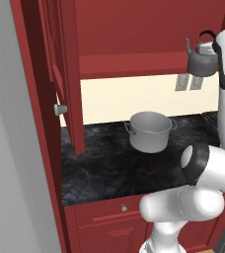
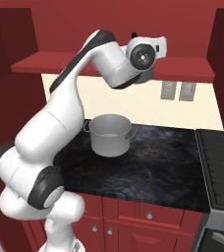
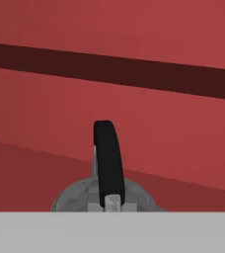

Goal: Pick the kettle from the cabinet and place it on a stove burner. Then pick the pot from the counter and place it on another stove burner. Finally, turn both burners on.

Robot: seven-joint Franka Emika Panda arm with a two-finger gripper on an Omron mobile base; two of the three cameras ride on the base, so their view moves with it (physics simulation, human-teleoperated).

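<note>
While the kettle (image 1: 202, 60) hangs just off the cabinet (image 1: 134, 34) shelf's front edge, far right | my gripper (image 3: 107, 197) is pinched on its black arched handle — kettle held | pot (image 1: 149, 131) stands apart, lower left on the counter (image 1: 109, 163) — upright | cabinet door (image 1: 60, 69) swung wide at near left

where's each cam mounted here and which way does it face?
Left base view: behind-left, facing the open red wall cabinet and small grey metal kettle beside the white arm.
Right base view: behind-right, facing the dark stone-look counter; arm rises lower left.
Hand view: on the hand, looking along the fingers at the kettle's black handle against red cabinet.
Both base views share the wide silver-grey pot.
</note>
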